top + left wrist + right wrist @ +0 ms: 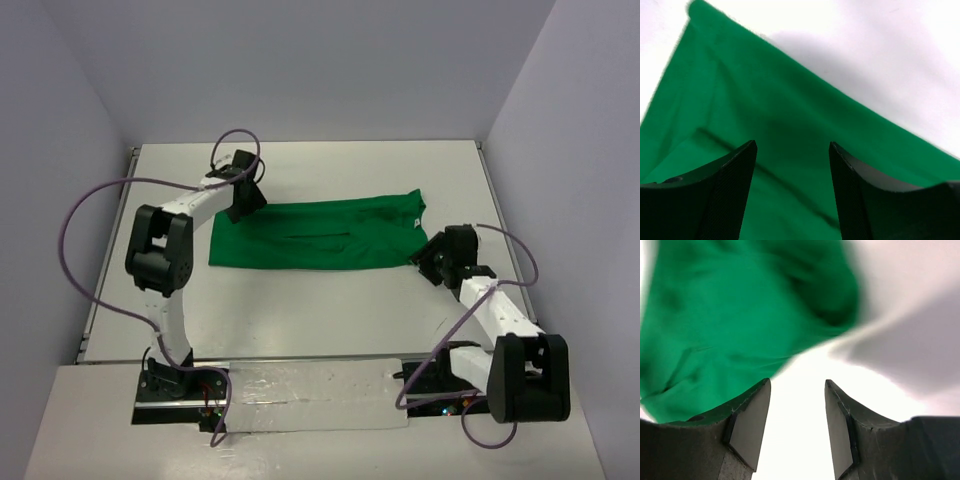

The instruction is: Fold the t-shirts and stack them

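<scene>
– On the table (330, 320), around its middle and a little toward the far side, what lies there?
– One bright-green t-shirt (310, 235), flat, laid out as a long band from the table's left part to its right part. Its edges run mostly straight. The end toward the table's right is rumpled, with a small peak at the far corner.
– Where is the left gripper (243, 192) over the table?
– Toward the table's far left, above the t-shirt's left end at its far edge. Its wrist camera looks down on green cloth crossed by a dark line, with bare table past the cloth's edge.
– And its claw?
– Spread apart, nothing between the two fingers, and cloth shows beneath the gap. Whether the tips touch the cloth I cannot tell.
– The right gripper (425, 252)?
– Toward the table's right side, just beside the rumpled end and pointing at it. Its wrist view is blurred, but green cloth fills the upper left and white table shows between the fingers.
– Is that claw holding cloth?
– No. Its fingers stand apart, and the cloth lies ahead of the tips, not between them.
</scene>
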### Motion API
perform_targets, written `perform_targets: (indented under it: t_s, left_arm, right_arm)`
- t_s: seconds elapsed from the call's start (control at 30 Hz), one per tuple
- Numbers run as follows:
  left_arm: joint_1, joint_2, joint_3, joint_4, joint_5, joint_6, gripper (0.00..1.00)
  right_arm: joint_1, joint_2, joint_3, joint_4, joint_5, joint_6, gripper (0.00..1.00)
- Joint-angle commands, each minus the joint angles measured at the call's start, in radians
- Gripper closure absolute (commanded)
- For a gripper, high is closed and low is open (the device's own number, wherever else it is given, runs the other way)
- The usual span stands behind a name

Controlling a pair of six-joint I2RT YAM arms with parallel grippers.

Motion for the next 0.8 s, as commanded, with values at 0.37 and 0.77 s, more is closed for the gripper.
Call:
perform_targets:
  t_s: [0.37,0.77]
  left_arm:
    - [0.023,-0.127,-0.401,-0.025,0.111,-0.075,0.35]
    - [-0.265,-0.624,-0.551,-0.040,0.320,-0.326,0.28]
  right_arm:
    - [0.003,0.719,0.522,0.242,-0.162,0.165,0.44]
    - [0.125,0.929,1.097,-0.080,-0.005,0.055,0.11]
